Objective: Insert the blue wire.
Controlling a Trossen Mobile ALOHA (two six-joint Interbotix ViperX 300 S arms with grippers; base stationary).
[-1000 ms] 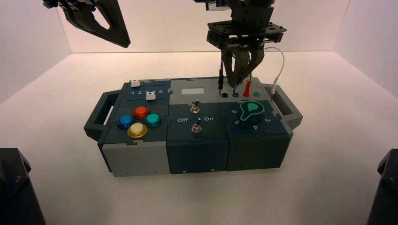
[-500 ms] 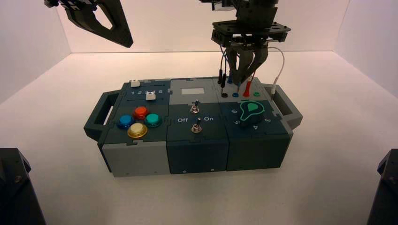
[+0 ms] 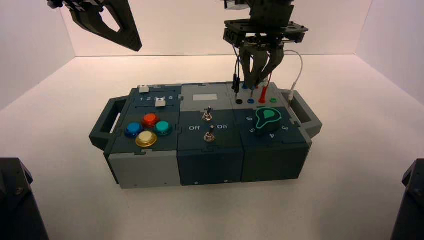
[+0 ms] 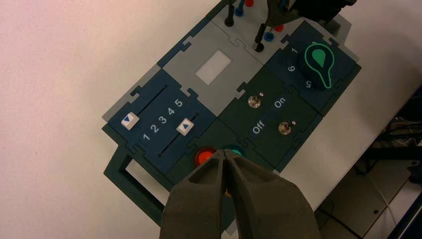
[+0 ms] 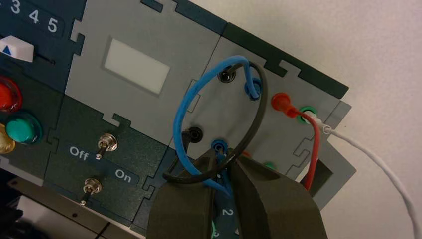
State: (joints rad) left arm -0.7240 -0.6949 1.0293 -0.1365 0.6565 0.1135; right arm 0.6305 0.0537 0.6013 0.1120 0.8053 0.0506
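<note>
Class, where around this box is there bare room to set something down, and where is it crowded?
Bare: the table before the box's front, and beside its left handle. Crowded: the sockets, with wires and the right gripper.

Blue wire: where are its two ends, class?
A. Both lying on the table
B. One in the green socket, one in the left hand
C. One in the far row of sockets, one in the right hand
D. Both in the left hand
C: the blue wire loops from the far row to the right hand.
</note>
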